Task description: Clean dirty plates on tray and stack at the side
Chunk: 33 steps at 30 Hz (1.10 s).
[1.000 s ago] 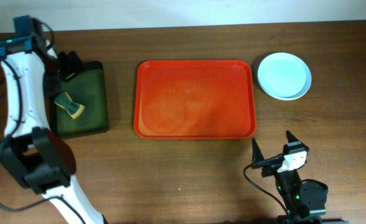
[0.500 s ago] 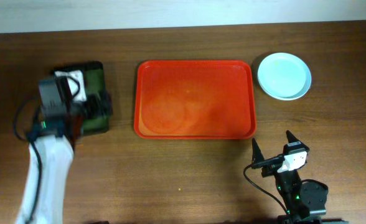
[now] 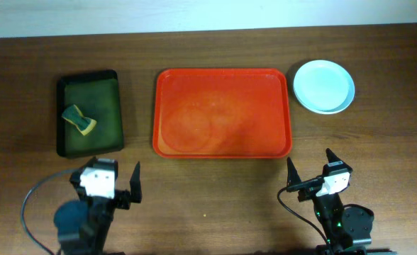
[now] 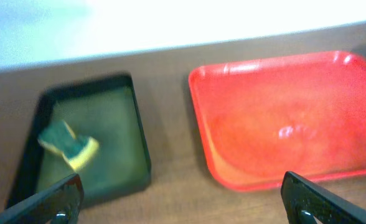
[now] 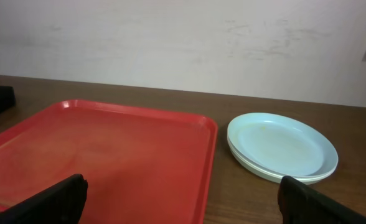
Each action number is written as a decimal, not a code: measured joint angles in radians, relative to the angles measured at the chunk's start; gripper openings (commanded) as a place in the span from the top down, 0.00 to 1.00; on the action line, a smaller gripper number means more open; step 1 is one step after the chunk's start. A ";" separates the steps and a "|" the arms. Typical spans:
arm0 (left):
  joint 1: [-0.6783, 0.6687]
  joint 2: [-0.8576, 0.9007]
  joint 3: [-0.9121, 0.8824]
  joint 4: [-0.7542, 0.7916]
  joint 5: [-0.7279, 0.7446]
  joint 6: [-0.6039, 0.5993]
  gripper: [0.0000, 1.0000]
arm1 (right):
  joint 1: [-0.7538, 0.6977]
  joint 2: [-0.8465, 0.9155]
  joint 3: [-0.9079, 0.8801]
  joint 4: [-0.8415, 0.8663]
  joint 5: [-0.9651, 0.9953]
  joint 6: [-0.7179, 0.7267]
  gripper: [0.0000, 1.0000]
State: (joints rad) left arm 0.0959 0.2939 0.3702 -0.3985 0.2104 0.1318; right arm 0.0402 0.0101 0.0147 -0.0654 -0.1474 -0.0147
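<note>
One brown wooden counter (image 3: 208,212) carries everything. At its middle lies the large red-orange rectangular plastic tray (image 3: 223,113); left of it, apart, sits a smaller dark green rectangular tray (image 3: 106,138). The pale mint-blue round plates (image 3: 324,86) rest stacked on the counter just beside the red tray's far right corner. A green-and-yellow sponge (image 3: 79,120) lies in the green tray. The left arm's fingers (image 4: 46,202) and the right arm's fingers (image 5: 52,202) stand spread wide apart near the counter's front edge.
</note>
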 measured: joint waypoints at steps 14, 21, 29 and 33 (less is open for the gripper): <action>-0.032 -0.278 -0.267 0.353 0.093 0.003 0.01 | 0.000 0.000 0.000 0.000 0.000 0.003 0.02; -0.039 -0.279 -0.356 0.449 -0.015 -0.078 0.01 | 0.000 0.000 0.000 0.000 0.000 0.003 0.02; -0.039 -0.282 -0.357 0.331 -0.096 -0.110 0.01 | 0.000 0.000 0.000 0.000 0.000 0.004 0.02; -0.039 -0.282 -0.357 0.330 -0.108 -0.110 0.01 | 0.000 0.000 0.000 0.000 0.000 0.004 0.02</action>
State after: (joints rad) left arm 0.0570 0.0120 0.0128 -0.0689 0.1024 0.0216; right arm 0.0402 0.0101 0.0147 -0.0654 -0.1474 -0.0109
